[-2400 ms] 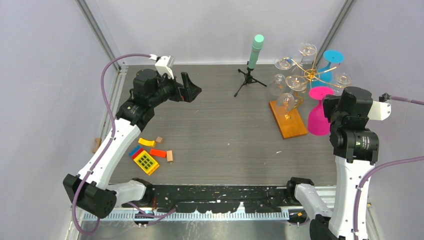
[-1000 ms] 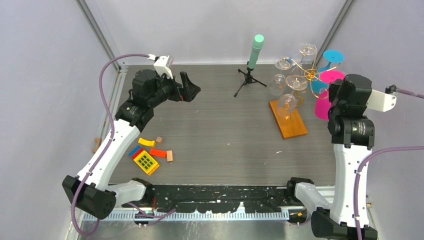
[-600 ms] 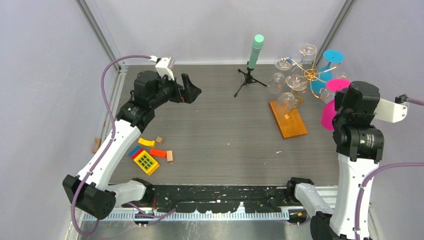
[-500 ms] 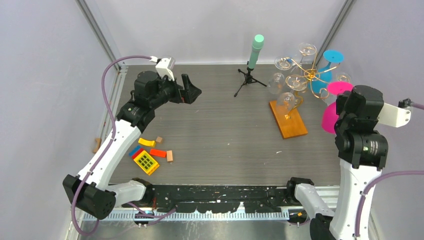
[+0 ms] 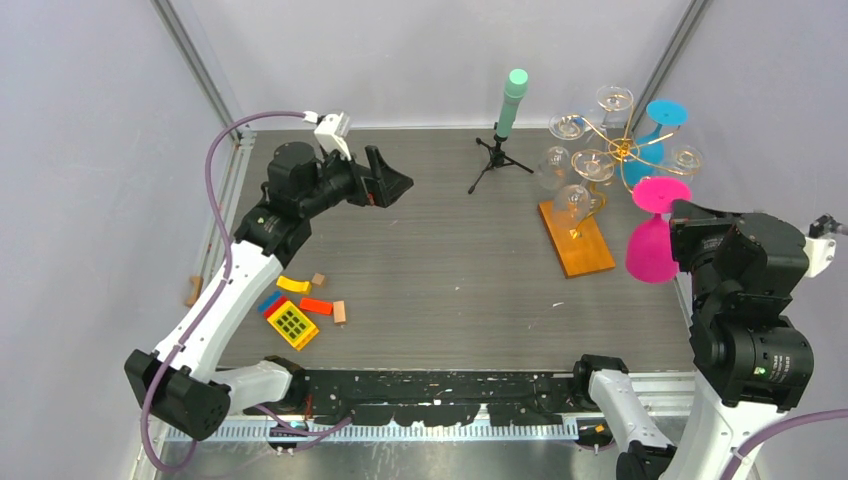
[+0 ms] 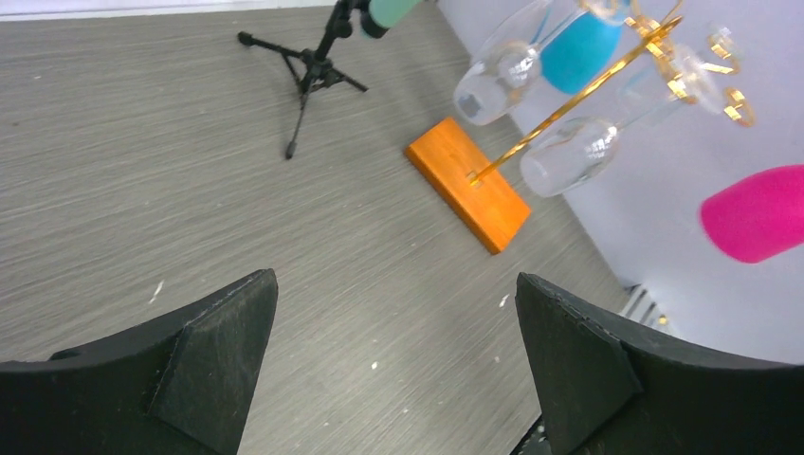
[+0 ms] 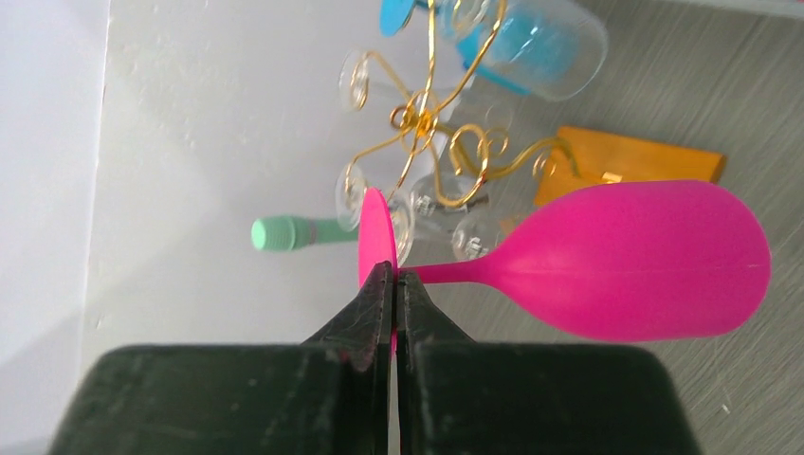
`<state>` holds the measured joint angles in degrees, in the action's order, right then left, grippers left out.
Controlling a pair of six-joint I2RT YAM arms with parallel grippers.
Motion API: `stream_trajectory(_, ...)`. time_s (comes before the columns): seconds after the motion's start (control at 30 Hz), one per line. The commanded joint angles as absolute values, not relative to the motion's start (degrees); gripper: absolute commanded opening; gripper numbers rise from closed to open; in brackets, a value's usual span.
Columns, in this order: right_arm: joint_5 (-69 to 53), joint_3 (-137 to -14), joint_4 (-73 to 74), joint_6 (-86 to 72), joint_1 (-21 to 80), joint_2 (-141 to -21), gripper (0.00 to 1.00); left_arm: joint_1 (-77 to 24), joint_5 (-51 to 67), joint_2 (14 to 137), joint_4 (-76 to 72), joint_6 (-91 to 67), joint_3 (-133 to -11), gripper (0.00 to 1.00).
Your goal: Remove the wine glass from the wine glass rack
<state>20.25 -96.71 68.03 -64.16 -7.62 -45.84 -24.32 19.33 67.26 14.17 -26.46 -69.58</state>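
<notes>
Bright, even light is spreading across the grey table (image 5: pixel 450 280), throwing only faint, soft shadows. In the wrist view the right gripper (image 7: pixel 393 277) is blurring up close, while the white wall (image 7: pixel 190 123) is washing out pale.

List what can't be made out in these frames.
- Right hand: hidden in top view behind its own wrist.
- Pink wine glass: grip spot covered by hand, right wrist view.
- Wine glass rack: top cut off by upper edge, left wrist view.
- Toy blocks: too small, top view.
</notes>
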Motion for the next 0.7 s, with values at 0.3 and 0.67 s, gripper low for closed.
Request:
stream_trajectory(0.3,-19.2,-90.8,46.3,-72.1,-7.8,-48.2,0.0,-24.5,27.5,65.1,3.1,-39.6,-72.1,1.0)
stream_trajectory(0.67,-27.2,-80.5,15.8,-87.7,-7.8,-49.5,0.0,-26.7,35.0,71.9,-20.6,-63.5,-69.2,1.0)
